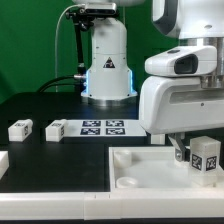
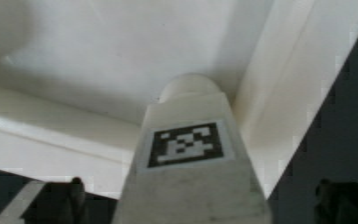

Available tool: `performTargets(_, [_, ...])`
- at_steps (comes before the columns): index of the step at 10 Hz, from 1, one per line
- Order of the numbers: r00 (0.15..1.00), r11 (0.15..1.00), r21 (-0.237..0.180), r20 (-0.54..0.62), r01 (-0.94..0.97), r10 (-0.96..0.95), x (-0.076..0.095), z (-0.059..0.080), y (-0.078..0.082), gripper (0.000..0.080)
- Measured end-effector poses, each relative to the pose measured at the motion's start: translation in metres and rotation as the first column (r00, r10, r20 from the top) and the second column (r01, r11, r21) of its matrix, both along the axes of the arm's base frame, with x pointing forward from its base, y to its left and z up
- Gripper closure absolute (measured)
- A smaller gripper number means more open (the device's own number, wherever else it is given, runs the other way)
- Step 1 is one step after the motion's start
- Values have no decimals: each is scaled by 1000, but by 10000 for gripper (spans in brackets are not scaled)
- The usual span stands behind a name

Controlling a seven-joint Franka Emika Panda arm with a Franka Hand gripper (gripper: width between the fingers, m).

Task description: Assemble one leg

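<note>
My gripper (image 1: 196,152) is open around a leg (image 1: 206,157), a small white block with a black-and-white tag facing the camera. The leg stands upright on the right part of the large white square piece (image 1: 150,165). In the wrist view the leg (image 2: 190,140) runs out from between my dark fingers (image 2: 55,200), its rounded tip over the white piece near a raised rim (image 2: 282,70). The exterior view shows the leg's top end. Two more legs (image 1: 20,129) (image 1: 55,129) lie on the black table at the exterior view's left.
The marker board (image 1: 103,126) lies behind the white piece, in front of the arm's base (image 1: 107,70). Another white part (image 1: 3,160) shows at the exterior view's left edge. A round socket (image 1: 127,181) sits in the white piece's near left corner.
</note>
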State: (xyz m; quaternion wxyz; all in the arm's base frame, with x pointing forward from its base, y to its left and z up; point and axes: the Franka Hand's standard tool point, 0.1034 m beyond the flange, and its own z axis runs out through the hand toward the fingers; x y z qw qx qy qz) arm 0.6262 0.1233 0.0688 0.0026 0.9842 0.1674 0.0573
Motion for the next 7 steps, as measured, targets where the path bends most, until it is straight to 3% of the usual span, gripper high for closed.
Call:
performTargets(2, [1000, 1000, 0, 0, 0, 0, 0, 0, 0, 150])
performTargets(4, [1000, 1000, 0, 0, 0, 0, 0, 0, 0, 416])
performTargets(5, [1000, 1000, 0, 0, 0, 0, 0, 0, 0, 510])
performTargets(7, [999, 999, 6, -1, 49, -49, 0, 0, 0, 509])
